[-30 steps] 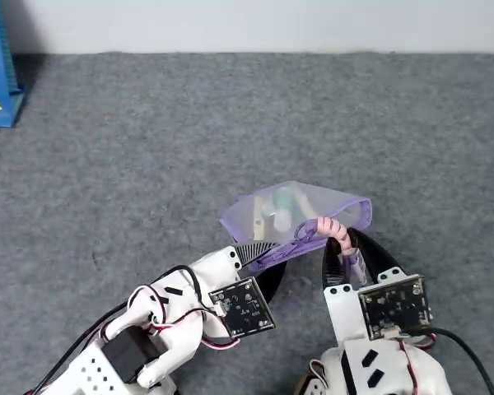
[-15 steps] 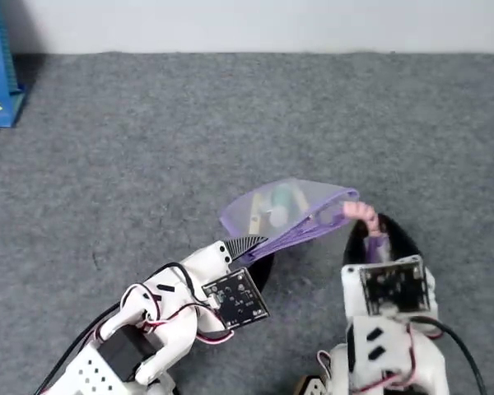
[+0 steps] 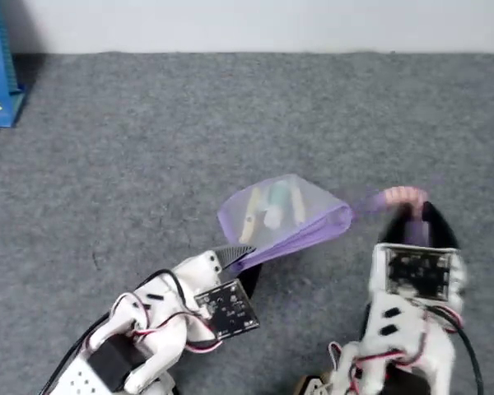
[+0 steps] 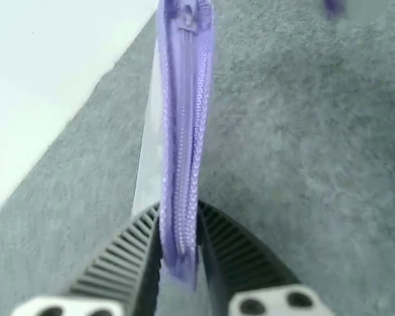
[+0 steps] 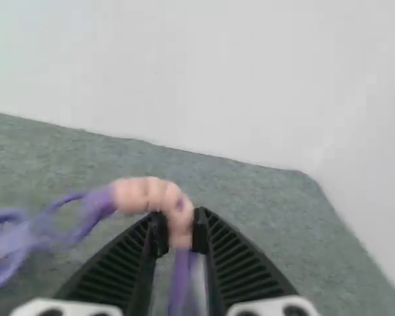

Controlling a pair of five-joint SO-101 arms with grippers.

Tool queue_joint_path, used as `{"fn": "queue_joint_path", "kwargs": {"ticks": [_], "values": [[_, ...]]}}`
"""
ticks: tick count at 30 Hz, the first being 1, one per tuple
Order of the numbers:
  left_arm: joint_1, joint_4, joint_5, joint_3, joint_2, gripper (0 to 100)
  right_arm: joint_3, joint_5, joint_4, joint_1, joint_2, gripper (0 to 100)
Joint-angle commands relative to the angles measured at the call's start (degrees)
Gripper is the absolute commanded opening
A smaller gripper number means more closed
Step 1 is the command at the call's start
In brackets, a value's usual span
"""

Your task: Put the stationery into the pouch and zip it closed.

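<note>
While I grip both ends, left claw (image 4: 178,212): clenched on pouch (image 3: 292,216) corner
Right claw (image 5: 175,220): pinching pink pull (image 5: 147,195)
Stationery (image 3: 272,207): inside pouch

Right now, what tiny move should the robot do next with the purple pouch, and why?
Probably the right gripper should open and let go of the pink pull. The zipper looks shut along its length, the stationery sits inside the pouch, and the pull is drawn out past the pouch's end while the left gripper clamps the other end.
</note>
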Motion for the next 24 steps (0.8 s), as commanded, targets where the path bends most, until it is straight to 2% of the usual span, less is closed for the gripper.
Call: {"fn": "queue_joint_path", "kwargs": {"ticks": [1,5,13,19,24], "values": [[-1.8,6.4,-0.4,0.2,-7.9,1,2.5,3.0,-6.1,4.9,-0.4,0.7],[-1.8,10.2,-0.4,0.3,-14.6,1,4.0,3.0,-6.8,5.3,-0.6,0.7],[-1.8,10.0,-0.3,0.2,-13.2,1,3.3,2.9,-5.4,3.1,-0.7,1.2],[-1.8,10.0,-0.3,0.3,-13.2,1,-6.9,-1.7,7.1,2.9,-0.7,1.5],[-1.8,10.5,-0.1,0.4,-12.9,3,-13.7,-3.8,17.3,2.9,-0.5,10.7]]}}
